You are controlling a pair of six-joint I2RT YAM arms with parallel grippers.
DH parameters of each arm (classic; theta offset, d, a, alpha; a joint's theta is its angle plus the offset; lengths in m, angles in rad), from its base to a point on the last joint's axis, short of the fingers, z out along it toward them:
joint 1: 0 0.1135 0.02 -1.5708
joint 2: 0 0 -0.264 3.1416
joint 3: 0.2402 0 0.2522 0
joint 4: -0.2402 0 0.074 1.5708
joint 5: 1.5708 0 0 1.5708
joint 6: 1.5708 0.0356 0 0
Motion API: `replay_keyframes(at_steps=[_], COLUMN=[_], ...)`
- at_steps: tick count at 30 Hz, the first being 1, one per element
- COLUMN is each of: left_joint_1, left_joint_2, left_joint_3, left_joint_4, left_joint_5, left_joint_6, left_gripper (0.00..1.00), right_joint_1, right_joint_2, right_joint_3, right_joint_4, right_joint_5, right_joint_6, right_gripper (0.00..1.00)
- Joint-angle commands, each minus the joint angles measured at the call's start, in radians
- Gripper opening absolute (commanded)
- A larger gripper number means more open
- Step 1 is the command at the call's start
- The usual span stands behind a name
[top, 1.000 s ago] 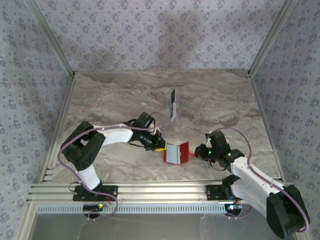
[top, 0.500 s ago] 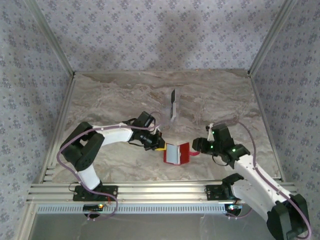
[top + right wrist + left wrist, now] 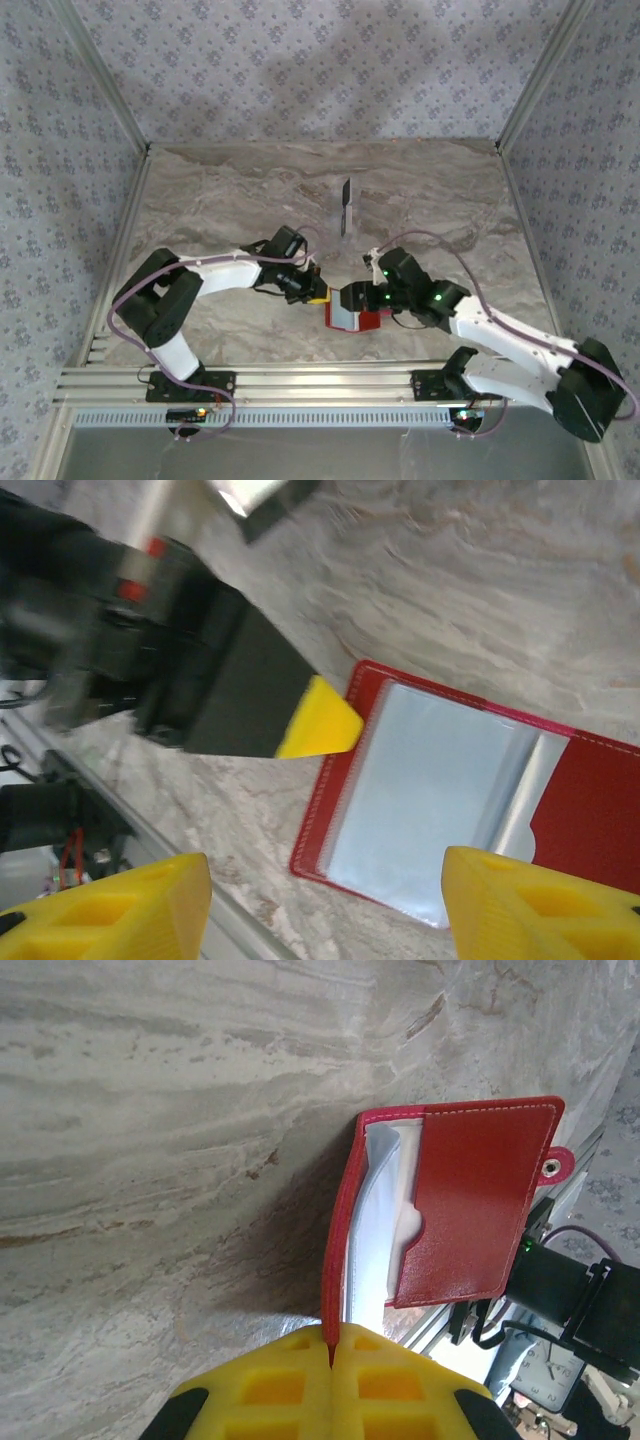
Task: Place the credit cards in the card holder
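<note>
Your right arm has swung in from the lower right of the overhead view, and its gripper now hangs over the right half of the wallet, where a second ago it sat off to that side. Your left gripper and the wallet are where they were.

The wallet lies open low in the middle of the overhead view, near the table's bottom edge and the metal rail just below it, so you have little room on that side. The two grippers meet over the wallet from left and right and crowd it. Everything above is open marble, except for one upright block near the centre, well apart from the wallet; it shows as a thin dark sliver with a pale lower end.

In your left wrist view the yellow fingertips are pinched together on the wallet's red edge at the bottom of the frame. A clear pocket and a red pocket fan out above them, with the snap tab at the right.

In your right wrist view the right gripper stands wide open and holds nothing. One finger sits in each lower corner, and the wallet's clear pocket lies between and beyond them. The left gripper's yellow tip touches the wallet's upper left corner.
</note>
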Motion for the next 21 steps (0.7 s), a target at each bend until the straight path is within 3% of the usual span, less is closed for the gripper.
replay_keyframes(at_steps=[1, 5, 13, 21], left_joint_1=[-0.007, -0.007, -0.007, -0.007], left_joint_2=[-0.054, -0.074, -0.088, -0.094], left_joint_3=[-0.027, -0.037, -0.067, -0.084], left_joint_4=[0.036, 0.049, 0.111, 0.134], left_joint_5=[0.009, 0.024, 0.039, 0.054], left_joint_6=[-0.024, -0.026, -0.057, -0.067], left_gripper=[0.00, 0.00, 0.00, 0.00], right_joint_1=[0.013, 0.073, 0.100, 0.092], right_joint_2=[0.076, 0.152, 0.263, 0.305], right_joint_3=[-0.024, -0.012, -0.038, -0.051], right_joint_4=[0.056, 0.042, 0.112, 0.119], right_joint_5=[0.008, 0.056, 0.082, 0.105], right_joint_6=[0.047, 0.010, 0.038, 0.051], right_gripper=[0.67, 0.78, 0.76, 0.68])
